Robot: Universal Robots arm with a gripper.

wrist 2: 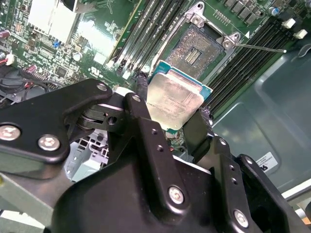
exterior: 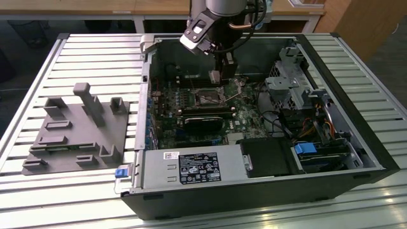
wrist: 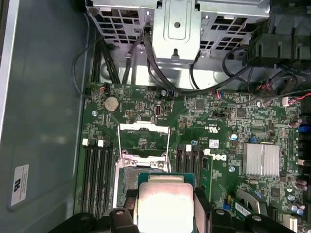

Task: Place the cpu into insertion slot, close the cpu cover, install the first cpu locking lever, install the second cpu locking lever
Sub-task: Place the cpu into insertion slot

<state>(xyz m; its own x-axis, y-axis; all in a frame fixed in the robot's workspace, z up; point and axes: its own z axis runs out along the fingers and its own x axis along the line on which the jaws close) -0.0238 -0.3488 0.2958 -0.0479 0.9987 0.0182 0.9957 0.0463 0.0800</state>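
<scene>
The tool is clamped on the cpu, one finger on each of two opposite edges. The cpu hangs above the insertion slot, apart from it, metal top turned away from the slot. The cpu cover is swung open, leaving the insertion slot uncovered.

Handling, as judged: the cpu is light, thin and rigid. Its metal top looks smooth and may slip. Its contact face and the slot's contacts are probably fragile, so grip it by the edges only.

Count: one cpu, one insertion slot, one cpu cover, one tool. Two thin lever rods jut out beside the insertion slot
</scene>
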